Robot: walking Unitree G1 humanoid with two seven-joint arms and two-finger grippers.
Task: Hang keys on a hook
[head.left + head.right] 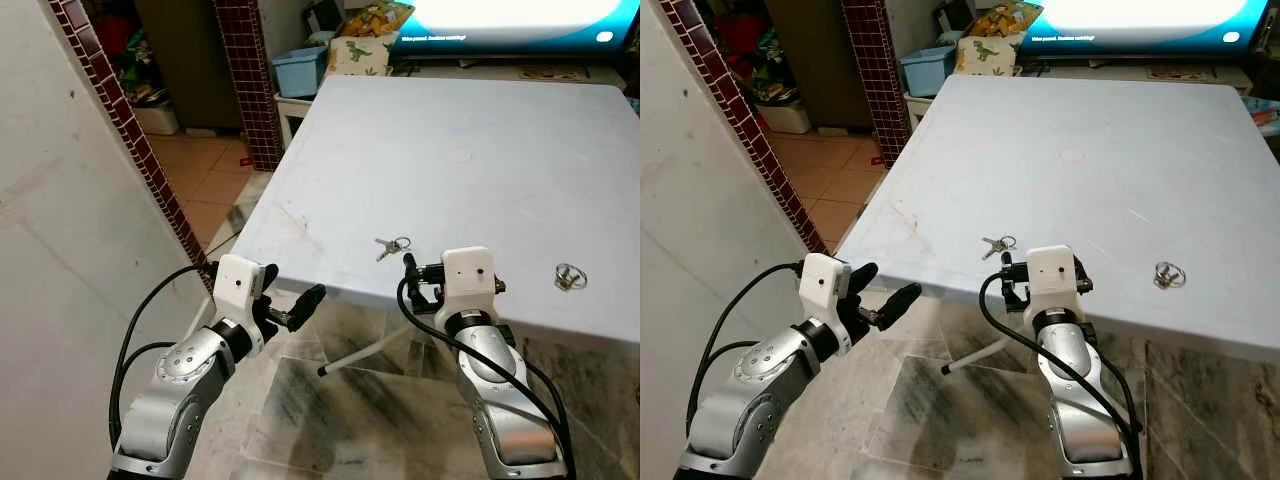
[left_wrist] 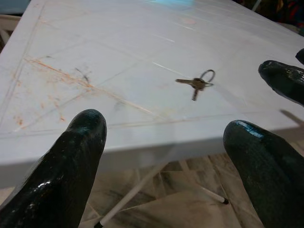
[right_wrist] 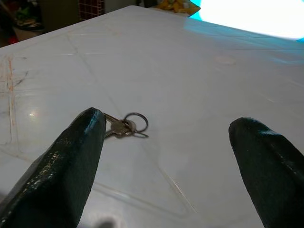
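The keys (image 3: 124,126), two small silvery ones on a round split ring, are lying flat near the white table's (image 1: 480,120) front edge. The right gripper (image 3: 161,161) is hovering just in front of them with fingers spread wide, and the left gripper (image 2: 166,166) is gaping wide too, off the table's edge.

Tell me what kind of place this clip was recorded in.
Probably a lived-in home room: a white plastic table holding keys, a lit screen behind it, and tiled floor beyond a brick-trimmed wall.

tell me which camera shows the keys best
The right wrist view: the keys lie close and sharp on the white table, ring and blades distinct, between the open right pincer fingers. The left wrist view shows them farther off; both eye views show them small.
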